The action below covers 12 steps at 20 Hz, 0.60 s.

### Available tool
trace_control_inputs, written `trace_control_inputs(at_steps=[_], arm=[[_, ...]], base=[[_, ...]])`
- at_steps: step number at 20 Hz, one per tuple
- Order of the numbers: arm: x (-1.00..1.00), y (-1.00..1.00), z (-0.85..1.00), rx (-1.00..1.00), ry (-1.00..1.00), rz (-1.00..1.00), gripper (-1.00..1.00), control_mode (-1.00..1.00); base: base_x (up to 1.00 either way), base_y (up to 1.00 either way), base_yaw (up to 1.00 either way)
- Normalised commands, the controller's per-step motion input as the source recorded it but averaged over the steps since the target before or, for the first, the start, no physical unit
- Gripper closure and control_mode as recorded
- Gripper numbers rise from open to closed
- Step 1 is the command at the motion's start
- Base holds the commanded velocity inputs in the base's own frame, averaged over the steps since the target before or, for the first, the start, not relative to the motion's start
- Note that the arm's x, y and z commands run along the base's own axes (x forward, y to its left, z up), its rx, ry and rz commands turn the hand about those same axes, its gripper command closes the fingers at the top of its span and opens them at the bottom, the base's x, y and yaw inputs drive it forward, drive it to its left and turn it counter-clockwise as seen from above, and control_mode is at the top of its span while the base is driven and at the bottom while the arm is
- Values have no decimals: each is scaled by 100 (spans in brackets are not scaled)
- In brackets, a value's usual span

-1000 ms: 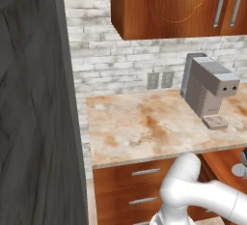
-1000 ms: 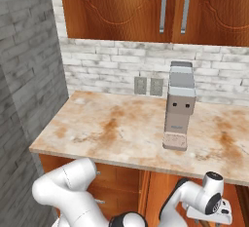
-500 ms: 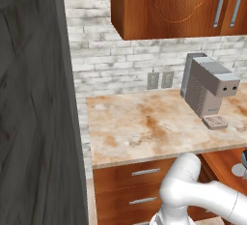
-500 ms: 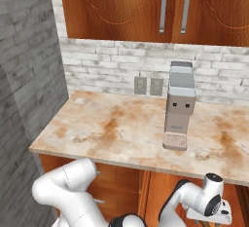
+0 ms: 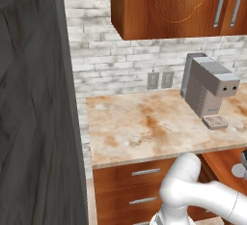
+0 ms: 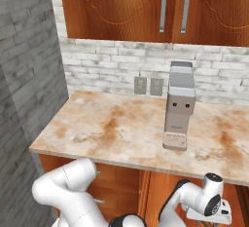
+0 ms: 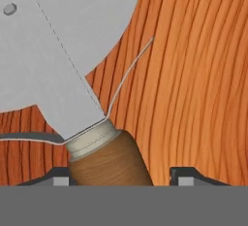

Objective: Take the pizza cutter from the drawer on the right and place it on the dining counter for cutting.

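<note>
Slippage is the main worry: in the hand view the pizza cutter (image 7: 72,74) lies on the wood floor of the drawer (image 7: 193,84), its brown handle between the two dark tips of the gripper (image 7: 118,175), which stand apart on either side. Whether they press it yet I cannot tell. A round handle gripped near its end could roll or tilt, letting the heavy wheel swing down on lifting.

Both base views look forward and down at the same worktop (image 5: 144,127) and coffee machine (image 6: 179,105); the hand view sits very close above the drawer (image 7: 193,99).
</note>
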Motion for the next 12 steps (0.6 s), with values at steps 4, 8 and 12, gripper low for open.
trace_control_inputs(at_steps=[4, 8, 12], arm=[[-10, -2, 21, 1, 0, 0, 100, -100], [-4, 0, 36, 1, 0, 0, 100, -100], [-15, 0, 33, 0, -1, 0, 100, -100]], base=[[0, 0, 0], [0, 0, 0], [0, 0, 0]])
